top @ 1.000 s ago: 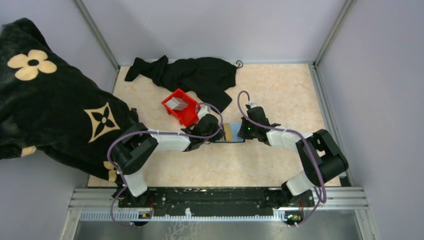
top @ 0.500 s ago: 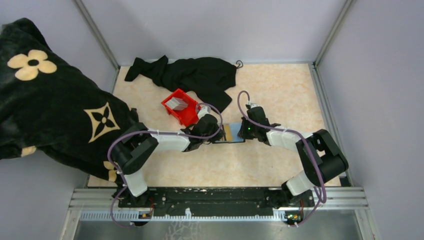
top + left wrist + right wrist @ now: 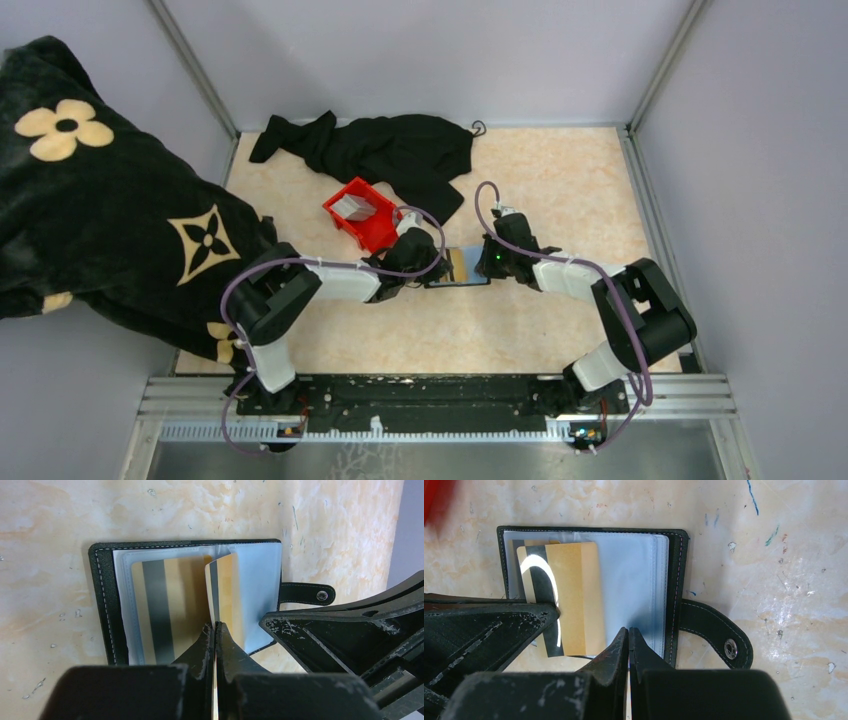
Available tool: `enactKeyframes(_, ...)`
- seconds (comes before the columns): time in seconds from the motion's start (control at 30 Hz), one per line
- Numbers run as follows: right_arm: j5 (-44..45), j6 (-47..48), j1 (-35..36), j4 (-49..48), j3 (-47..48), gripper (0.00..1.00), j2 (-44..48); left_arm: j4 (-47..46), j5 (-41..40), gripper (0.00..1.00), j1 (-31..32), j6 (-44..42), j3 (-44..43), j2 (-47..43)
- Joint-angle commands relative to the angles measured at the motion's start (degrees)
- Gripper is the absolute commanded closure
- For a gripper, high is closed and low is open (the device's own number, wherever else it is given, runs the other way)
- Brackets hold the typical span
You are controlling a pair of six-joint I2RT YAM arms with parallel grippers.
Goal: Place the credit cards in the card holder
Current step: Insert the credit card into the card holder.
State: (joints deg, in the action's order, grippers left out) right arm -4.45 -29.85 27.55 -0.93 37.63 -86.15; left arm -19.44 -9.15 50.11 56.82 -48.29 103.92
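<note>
The black card holder lies open on the table, its clear sleeves facing up. One tan-gold credit card with a dark stripe lies flat on its left half. My left gripper is shut on a second tan-gold card, which stands on edge over the holder's middle. My right gripper is shut, with its tips against the clear sleeve of the card holder. I cannot tell whether it pinches a sleeve. From above, both grippers meet at the holder. Grey-white cards sit in the red bin.
The red bin stands just behind the left gripper. A black cloth lies at the back. A black patterned blanket hangs over the left wall. The holder's snap strap sticks out to the right.
</note>
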Motion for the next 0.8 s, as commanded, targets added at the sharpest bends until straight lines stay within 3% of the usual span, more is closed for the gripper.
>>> enactKeyframes(0.0,1.86,0.32,-0.39,0.68,1.4,1.0,-1.65,7.43,4.5,1.0,0.58,-2.76,1.69,4.34)
enactKeyframes(0.5,1.8,0.41,-0.39,0.86,1.64,1.0,-2.09,6.17,7.42,1.0,-0.09,-3.77,1.12,6.88)
enactKeyframes(0.63,1.81,0.52,-0.39,0.93,1.75,1.0,-2.35,6.69,8.08,0.76,-0.17,-4.01,0.17,7.74)
enactKeyframes(0.77,1.63,0.55,-0.39,0.84,1.84,1.0,-2.51,7.41,8.2,0.6,-0.17,-4.64,-0.38,7.5)
